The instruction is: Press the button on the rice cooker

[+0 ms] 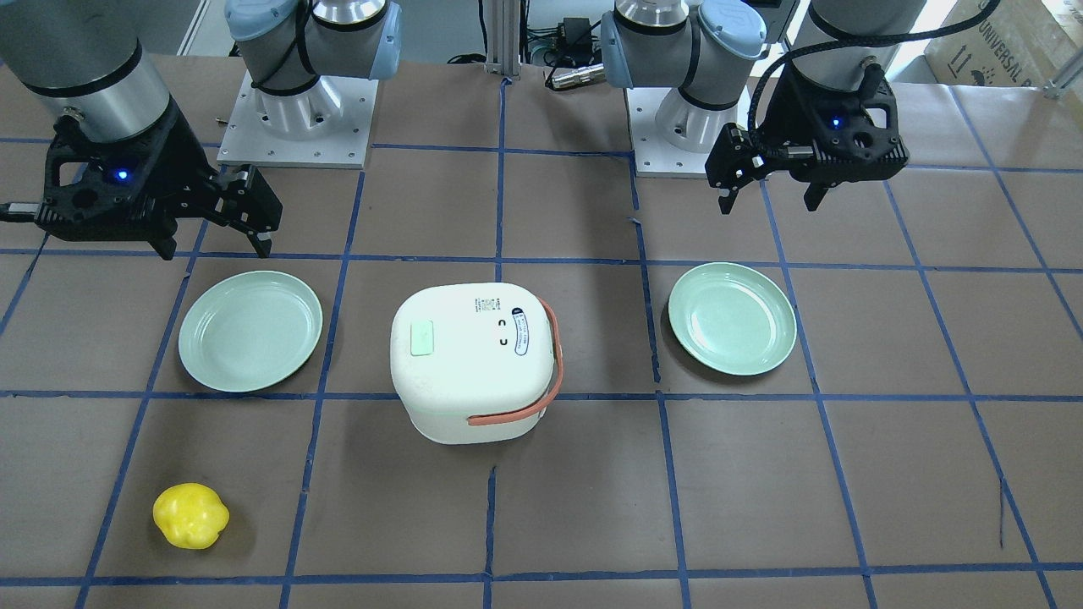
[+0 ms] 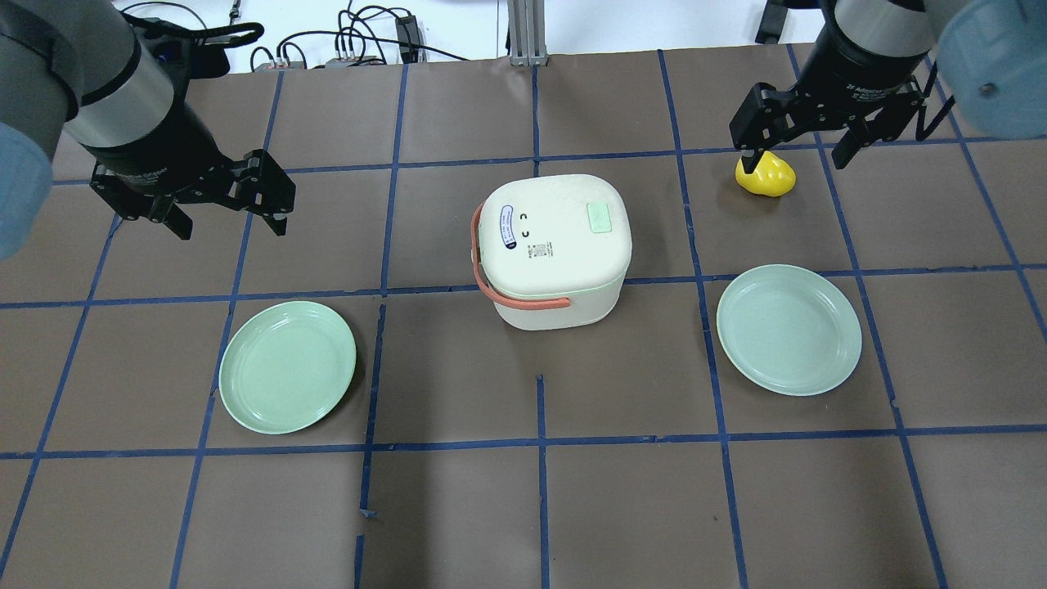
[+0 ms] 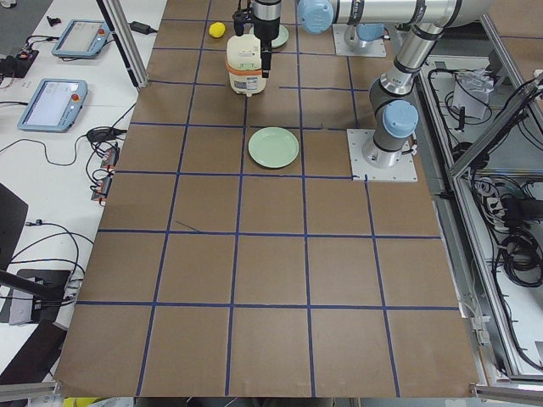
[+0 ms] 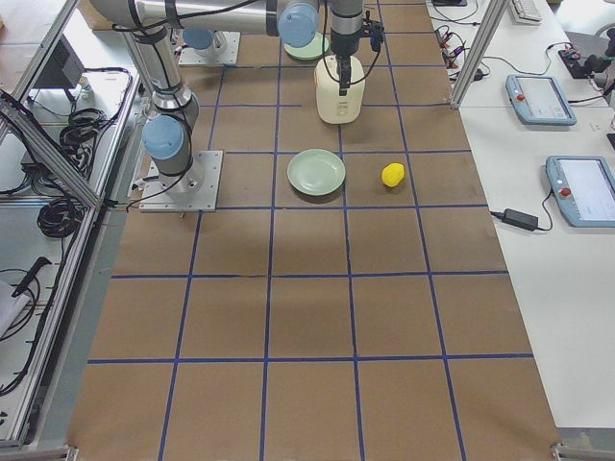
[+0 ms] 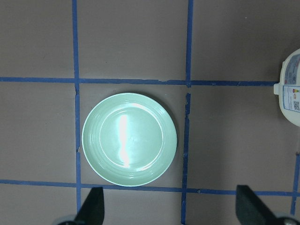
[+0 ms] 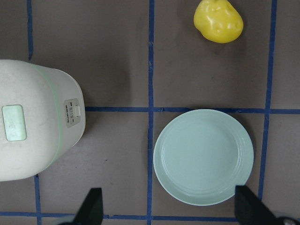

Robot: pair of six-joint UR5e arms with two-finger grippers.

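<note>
The white rice cooker [image 1: 474, 364] stands shut in the middle of the table, its orange strap handle [image 1: 554, 355] hanging down one side. It also shows in the overhead view [image 2: 556, 245]. A pale green rectangular button [image 1: 421, 337] sits on its lid, and a small front panel [image 6: 71, 113] shows in the right wrist view. My left gripper [image 2: 229, 227] is open and empty, above the table to the cooker's left. My right gripper [image 2: 795, 155] is open and empty, high over the far right. Both are apart from the cooker.
A pale green plate [image 2: 287, 366] lies left of the cooker, under the left wrist camera [image 5: 129, 139]. A second plate [image 2: 788, 329] lies on the right. A yellow toy fruit [image 2: 765, 176] lies beyond it. Blue tape lines grid the brown table.
</note>
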